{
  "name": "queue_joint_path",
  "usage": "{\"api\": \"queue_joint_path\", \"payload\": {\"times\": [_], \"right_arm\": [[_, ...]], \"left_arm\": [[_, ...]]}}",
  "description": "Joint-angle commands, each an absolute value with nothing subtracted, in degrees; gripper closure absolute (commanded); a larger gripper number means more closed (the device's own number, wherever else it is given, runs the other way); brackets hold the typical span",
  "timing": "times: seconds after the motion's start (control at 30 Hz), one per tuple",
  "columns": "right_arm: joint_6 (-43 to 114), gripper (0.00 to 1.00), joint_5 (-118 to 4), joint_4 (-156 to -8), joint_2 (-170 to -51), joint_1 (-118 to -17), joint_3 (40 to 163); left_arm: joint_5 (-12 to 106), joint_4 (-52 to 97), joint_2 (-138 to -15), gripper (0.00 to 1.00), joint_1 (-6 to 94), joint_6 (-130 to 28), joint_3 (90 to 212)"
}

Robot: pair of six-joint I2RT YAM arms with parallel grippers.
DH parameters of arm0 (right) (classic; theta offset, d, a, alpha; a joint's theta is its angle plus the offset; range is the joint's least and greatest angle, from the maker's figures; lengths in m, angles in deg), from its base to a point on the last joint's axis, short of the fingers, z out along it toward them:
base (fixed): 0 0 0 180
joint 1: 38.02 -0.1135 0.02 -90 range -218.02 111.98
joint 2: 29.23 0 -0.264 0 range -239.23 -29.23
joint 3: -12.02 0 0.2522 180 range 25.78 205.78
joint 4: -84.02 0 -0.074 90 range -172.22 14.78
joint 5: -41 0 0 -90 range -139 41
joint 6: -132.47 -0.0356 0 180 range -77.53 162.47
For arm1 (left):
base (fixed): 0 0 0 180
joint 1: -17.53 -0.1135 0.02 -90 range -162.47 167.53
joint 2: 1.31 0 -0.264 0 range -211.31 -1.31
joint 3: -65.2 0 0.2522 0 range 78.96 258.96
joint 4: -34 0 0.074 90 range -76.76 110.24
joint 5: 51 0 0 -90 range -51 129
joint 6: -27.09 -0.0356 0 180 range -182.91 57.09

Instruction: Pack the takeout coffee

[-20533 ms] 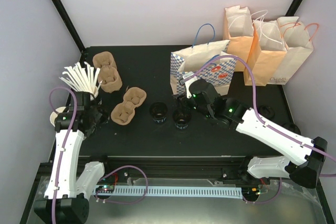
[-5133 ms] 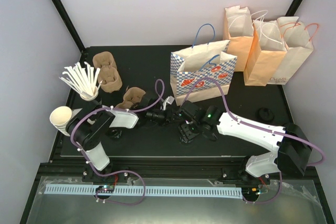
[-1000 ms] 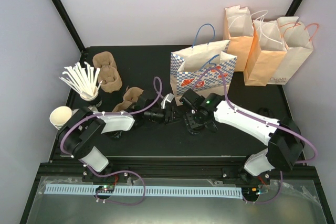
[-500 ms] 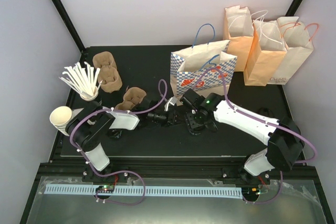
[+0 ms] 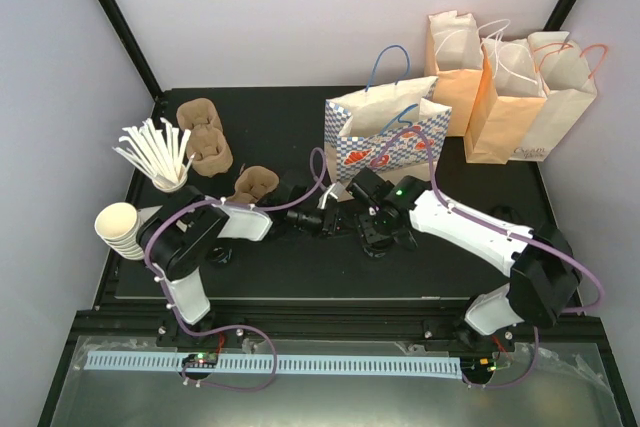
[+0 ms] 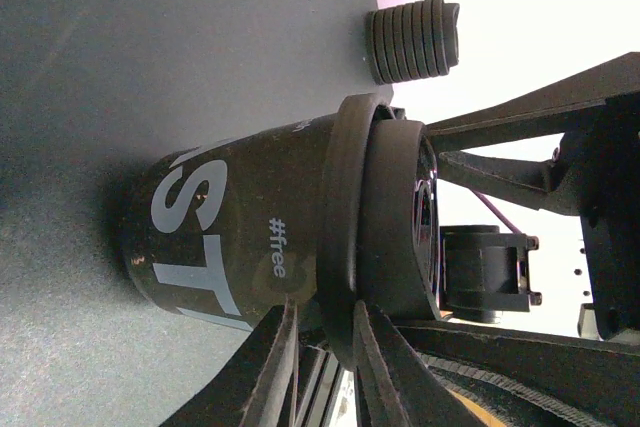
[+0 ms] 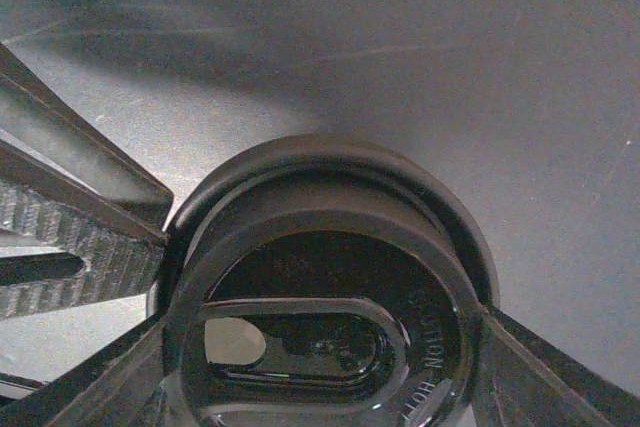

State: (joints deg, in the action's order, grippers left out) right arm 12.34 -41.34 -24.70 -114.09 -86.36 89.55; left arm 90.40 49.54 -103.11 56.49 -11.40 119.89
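Observation:
The takeout coffee is a small black cup with white lettering and a round black lid, standing on the black table. From above it is mostly hidden under my right gripper. In the right wrist view my right gripper looks straight down on the lid, with a finger pressed against each side of it. My left gripper reaches in from the left. In the left wrist view my left gripper has its two fingers slightly open at the lid's protruding rim.
A blue-checked paper bag stands open just behind the cup, with orange bags at the back right. Brown pulp carriers, a cup of straws and stacked cream cups are at the left. A stack of black lids sits further off.
My left gripper has slid right to the cup and opened its fingers slightly at the lid's rim. The right gripper has stayed over the lid and is open about as wide as before.

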Motion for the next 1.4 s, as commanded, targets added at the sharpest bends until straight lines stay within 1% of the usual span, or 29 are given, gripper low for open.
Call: {"api": "queue_joint_path", "payload": {"times": [0.0,0.1,0.23,0.27,0.47,0.57,0.67,0.83,0.87,1.0,1.07,1.27,1.37], "right_arm": [[12.81,0.34,-49.82,-30.06,-115.53,-87.12,85.05],[12.53,0.34,-50.61,-30.90,-115.15,-87.06,83.26],[12.41,0.35,-50.57,-31.42,-114.69,-87.06,82.14],[12.41,0.35,-50.50,-31.42,-114.60,-87.04,82.05],[13.12,0.35,-48.35,-32.00,-113.60,-87.11,80.76],[14.03,0.35,-48.03,-32.88,-113.10,-87.14,79.92],[14.29,0.35,-47.99,-33.21,-112.99,-87.14,79.41],[14.49,0.35,-48.37,-33.68,-112.90,-87.07,79.36],[14.50,0.35,-48.38,-33.67,-112.95,-87.09,79.36],[14.52,0.35,-48.47,-33.61,-113.29,-87.11,79.75],[14.68,0.35,-48.71,-33.59,-113.34,-87.07,80.08],[15.15,0.35,-49.63,-34.20,-112.82,-87.15,80.48],[15.08,0.35,-49.84,-34.53,-112.29,-87.10,80.11]], "left_arm": [[82.46,36.11,-109.29,0.83,58.73,-15.22,120.80],[82.05,33.85,-111.43,0.88,58.84,-16.08,121.56],[80.71,33.38,-110.88,0.88,58.92,-16.78,121.15],[80.85,33.81,-109.93,0.87,58.92,-16.72,121.17],[82.24,39.17,-102.83,0.67,58.66,-14.34,122.58],[83.47,41.64,-102.56,0.61,58.42,-12.02,124.12],[85.63,46.29,-104.13,0.59,58.31,-8.49,124.77],[86.66,48.86,-106.32,0.58,58.44,-6.84,124.44],[86.86,49.14,-106.60,0.59,58.40,-6.72,124.36],[85.77,45.81,-107.33,0.82,58.40,-8.58,124.20],[84.68,42.14,-108.40,0.90,58.40,-10.39,124.68],[83.35,33.10,-112.74,0.91,58.92,-15.07,124.70],[83.39,32.49,-113.29,0.91,58.92,-15.75,123.30]]}}
